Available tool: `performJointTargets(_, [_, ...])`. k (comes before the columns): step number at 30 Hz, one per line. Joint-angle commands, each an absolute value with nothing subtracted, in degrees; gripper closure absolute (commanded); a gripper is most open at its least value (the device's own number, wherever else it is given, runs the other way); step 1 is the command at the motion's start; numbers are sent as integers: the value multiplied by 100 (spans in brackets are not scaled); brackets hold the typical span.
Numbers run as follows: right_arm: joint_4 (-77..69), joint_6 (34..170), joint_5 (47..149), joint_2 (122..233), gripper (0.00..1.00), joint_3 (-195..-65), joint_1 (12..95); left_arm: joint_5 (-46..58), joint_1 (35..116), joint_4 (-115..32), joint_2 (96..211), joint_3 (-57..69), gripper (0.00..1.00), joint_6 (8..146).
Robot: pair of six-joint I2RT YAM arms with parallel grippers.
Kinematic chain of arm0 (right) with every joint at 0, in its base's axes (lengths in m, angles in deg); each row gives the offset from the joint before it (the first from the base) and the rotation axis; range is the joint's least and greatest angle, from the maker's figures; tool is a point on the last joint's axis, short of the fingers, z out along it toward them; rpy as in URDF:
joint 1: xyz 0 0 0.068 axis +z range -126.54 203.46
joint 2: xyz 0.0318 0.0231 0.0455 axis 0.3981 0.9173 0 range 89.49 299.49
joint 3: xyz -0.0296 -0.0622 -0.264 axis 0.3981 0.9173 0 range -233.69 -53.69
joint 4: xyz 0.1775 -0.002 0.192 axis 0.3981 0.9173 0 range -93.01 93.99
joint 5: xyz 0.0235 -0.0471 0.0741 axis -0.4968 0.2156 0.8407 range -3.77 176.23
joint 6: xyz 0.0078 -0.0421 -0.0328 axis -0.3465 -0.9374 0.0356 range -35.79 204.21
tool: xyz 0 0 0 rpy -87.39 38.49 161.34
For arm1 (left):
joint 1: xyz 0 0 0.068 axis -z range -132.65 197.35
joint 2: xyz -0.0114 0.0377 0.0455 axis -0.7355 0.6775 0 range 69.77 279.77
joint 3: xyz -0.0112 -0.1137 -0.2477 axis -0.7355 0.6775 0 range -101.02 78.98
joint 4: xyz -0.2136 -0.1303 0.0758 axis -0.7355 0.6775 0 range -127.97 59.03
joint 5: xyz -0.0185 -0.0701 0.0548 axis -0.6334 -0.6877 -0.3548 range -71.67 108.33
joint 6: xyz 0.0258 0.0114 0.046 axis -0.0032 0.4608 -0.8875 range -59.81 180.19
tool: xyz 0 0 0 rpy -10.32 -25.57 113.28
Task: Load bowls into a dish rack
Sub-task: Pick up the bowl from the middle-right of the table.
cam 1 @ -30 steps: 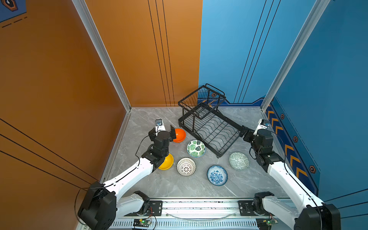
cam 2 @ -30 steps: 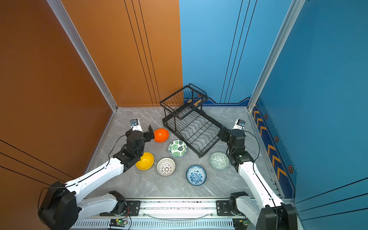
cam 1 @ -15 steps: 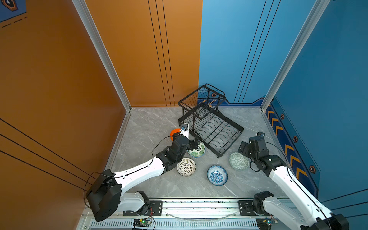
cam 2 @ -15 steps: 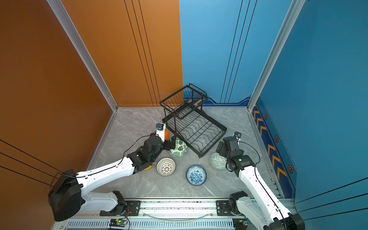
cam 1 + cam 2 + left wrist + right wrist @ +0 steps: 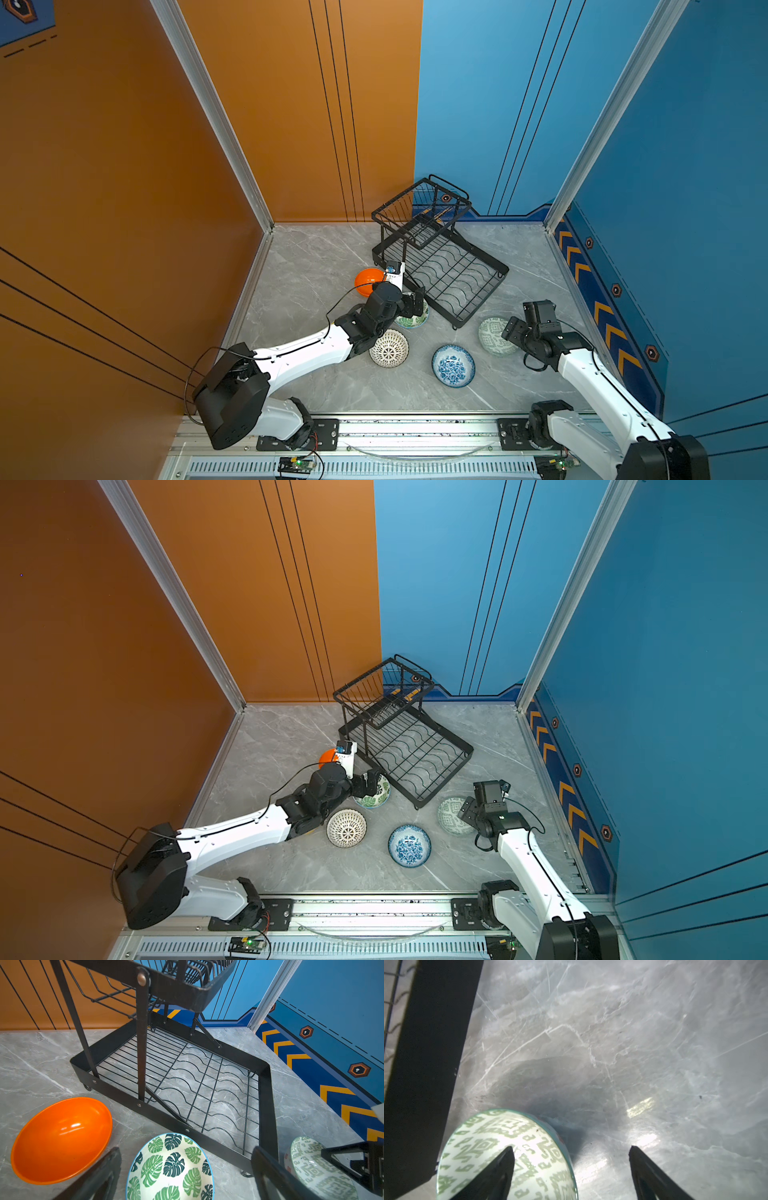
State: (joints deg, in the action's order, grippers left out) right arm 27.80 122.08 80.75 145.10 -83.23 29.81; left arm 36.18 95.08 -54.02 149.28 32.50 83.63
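Grey marbled worktop (image 5: 316, 266) boxed in by orange panels (image 5: 124, 166) and blue panels (image 5: 478, 104), silver posts (image 5: 211, 104) at the corners. Yellow chevrons (image 5: 332, 1089) along the blue skirting. Metal rail (image 5: 415, 424) across the near edge, small circuit board (image 5: 296, 463) beside it.

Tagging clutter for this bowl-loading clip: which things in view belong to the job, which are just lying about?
Job: black wire dish rack; plain orange bowl; white leaf-print bowl; white lattice bowl; blue-and-white floral bowl; grey-green patterned bowl.
Bystanders: grey marble tabletop; front metal rail.
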Motion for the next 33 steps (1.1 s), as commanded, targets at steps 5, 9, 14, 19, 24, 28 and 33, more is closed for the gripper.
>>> performJointTargets(5, [2257, 12379, 8682, 14811, 32, -8089, 2981, 3344, 9599, -5513, 14967, 3075, 2, 8471])
performJointTargets(9, [2195, 12374, 8627, 14765, 38, -8078, 3057, 3345, 9628, -5512, 14991, 3074, 2, 8471])
performJointTargets(14, [2203, 12367, 8479, 14536, 43, -7994, 3084, 3345, 9673, -5512, 15036, 3059, 2, 8493])
performJointTargets(19, [2222, 12351, 8361, 14374, 53, -7914, 3093, 3299, 9692, -5511, 15046, 3046, 2, 8517])
performJointTargets(24, [2222, 12319, 8368, 14370, 63, -7907, 3098, 3272, 9686, -5513, 15046, 3036, 2, 8505])
performJointTargets(28, [2216, 12302, 8353, 14363, 70, -7900, 3106, 3253, 9688, -5516, 15035, 3046, 2, 8509])
performJointTargets(33, [2213, 12288, 8251, 14342, 76, -7905, 3135, 3253, 9689, -5511, 15037, 3055, 2, 8543])
